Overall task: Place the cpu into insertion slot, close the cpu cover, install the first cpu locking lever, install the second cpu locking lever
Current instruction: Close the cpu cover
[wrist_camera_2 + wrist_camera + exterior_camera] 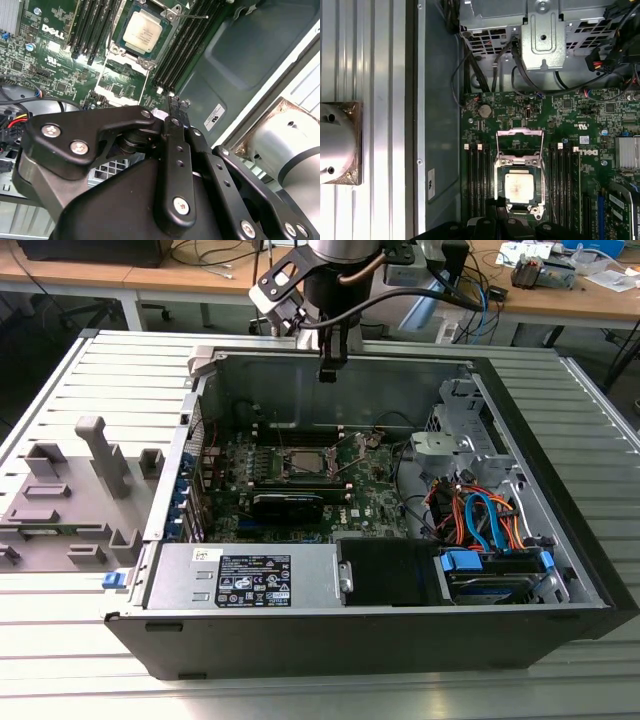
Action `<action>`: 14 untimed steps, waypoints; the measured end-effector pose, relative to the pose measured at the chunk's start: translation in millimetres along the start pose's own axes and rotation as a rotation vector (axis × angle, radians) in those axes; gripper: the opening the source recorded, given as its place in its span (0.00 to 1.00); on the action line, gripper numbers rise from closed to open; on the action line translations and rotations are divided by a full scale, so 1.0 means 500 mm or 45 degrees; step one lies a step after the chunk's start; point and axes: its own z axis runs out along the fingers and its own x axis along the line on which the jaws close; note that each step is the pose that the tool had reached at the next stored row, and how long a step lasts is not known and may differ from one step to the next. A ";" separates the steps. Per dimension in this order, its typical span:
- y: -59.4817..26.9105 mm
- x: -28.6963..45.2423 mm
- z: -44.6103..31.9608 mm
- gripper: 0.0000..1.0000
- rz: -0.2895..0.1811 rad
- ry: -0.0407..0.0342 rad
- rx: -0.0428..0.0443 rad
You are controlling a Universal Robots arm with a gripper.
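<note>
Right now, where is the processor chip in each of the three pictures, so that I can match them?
Exterior view: the chip sits in its socket near the middle of the green board.
Second wrist view: the chip lies between two groups of black memory slots.
First wrist view: the chip sits beside the open metal frame.
Shared landmark: the memory slots on both sides of it.
</note>
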 end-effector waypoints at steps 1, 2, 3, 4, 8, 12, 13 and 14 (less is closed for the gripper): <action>0.000 0.000 0.000 0.11 0.000 -0.0009 0.000; 0.000 0.000 0.000 0.11 0.000 -0.0023 0.000; 0.000 0.000 0.000 0.11 0.000 -0.0047 0.000; 0.000 0.000 0.000 0.11 0.000 -0.0074 0.000; 0.001 0.000 0.000 0.11 0.000 -0.0292 0.000; 0.001 0.000 0.000 0.11 0.000 -0.0465 0.000; 0.001 0.000 0.000 0.11 0.000 -0.0466 0.000; 0.001 0.000 0.000 0.11 0.000 -0.0467 0.000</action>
